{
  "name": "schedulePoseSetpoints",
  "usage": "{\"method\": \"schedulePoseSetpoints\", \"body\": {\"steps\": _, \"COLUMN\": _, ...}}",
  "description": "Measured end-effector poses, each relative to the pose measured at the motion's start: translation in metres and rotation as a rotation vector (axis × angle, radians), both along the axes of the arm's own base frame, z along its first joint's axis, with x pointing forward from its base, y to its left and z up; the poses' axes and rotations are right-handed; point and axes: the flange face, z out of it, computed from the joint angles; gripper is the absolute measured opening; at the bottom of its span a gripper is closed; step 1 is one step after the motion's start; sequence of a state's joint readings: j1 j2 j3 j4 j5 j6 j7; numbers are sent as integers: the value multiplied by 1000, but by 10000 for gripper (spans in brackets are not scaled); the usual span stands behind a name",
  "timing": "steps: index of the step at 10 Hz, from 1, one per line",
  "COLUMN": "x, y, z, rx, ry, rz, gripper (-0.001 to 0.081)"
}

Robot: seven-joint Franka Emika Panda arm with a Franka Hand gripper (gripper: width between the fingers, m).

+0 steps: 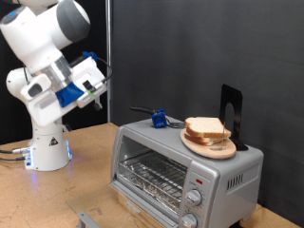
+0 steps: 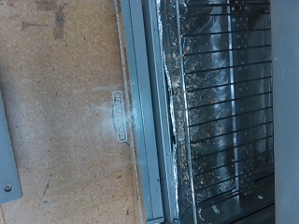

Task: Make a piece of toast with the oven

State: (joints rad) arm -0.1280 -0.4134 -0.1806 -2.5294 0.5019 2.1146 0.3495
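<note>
1. My arm is raised high at the exterior view's left, above its white base (image 1: 49,142), well apart from everything on the desk (image 1: 66,185).
2. My claw (image 1: 98,81) sits up there at the end of my wrist, near the blue-and-white housing, pointing toward the exterior view's right; I cannot tell how far apart its fingers stand, and nothing shows between them.
3. The oven (image 1: 185,171) stands on the desk at the exterior view's lower right, silver and boxy, with round knobs (image 1: 193,198) on its front right.
4. Its door (image 2: 140,112) is dropped open, and my wrist camera looks straight down on it: the handle bar, the foil-lined edge, and the wire rack (image 2: 224,103) inside, bare.
5. The piece of toast (image 1: 205,126) is on top of the oven, pale with a light-brown crust, resting on a round wooden board (image 1: 209,145).
6. A second slice (image 1: 217,136) lies just under and beside it on the same board, the two touching.
7. A small blue object (image 1: 159,119) sits on the oven's roof at the exterior view's left of the board, and a dark upright stand (image 1: 232,112) rises just behind the bread.
8. The wrist view shows no fingers of mine at all, only wood-grain desk beside the open door.
</note>
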Motion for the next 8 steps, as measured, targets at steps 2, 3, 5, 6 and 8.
{"method": "schedulePoseSetpoints", "body": {"steps": 2, "x": 1, "y": 3, "z": 0, "rx": 46, "ry": -14, "rz": 4, "gripper": 810}}
{"method": "schedulePoseSetpoints", "body": {"steps": 3, "x": 1, "y": 10, "z": 4, "rx": 110, "ry": -33, "rz": 26, "gripper": 810}}
{"method": "schedulePoseSetpoints", "body": {"steps": 5, "x": -3, "y": 37, "z": 23, "rx": 200, "ry": -83, "rz": 114, "gripper": 810}}
{"method": "schedulePoseSetpoints", "body": {"steps": 6, "x": -7, "y": 52, "z": 34, "rx": 201, "ry": -120, "rz": 161, "gripper": 810}}
{"method": "schedulePoseSetpoints", "body": {"steps": 8, "x": -17, "y": 83, "z": 51, "rx": 110, "ry": -243, "rz": 251, "gripper": 810}}
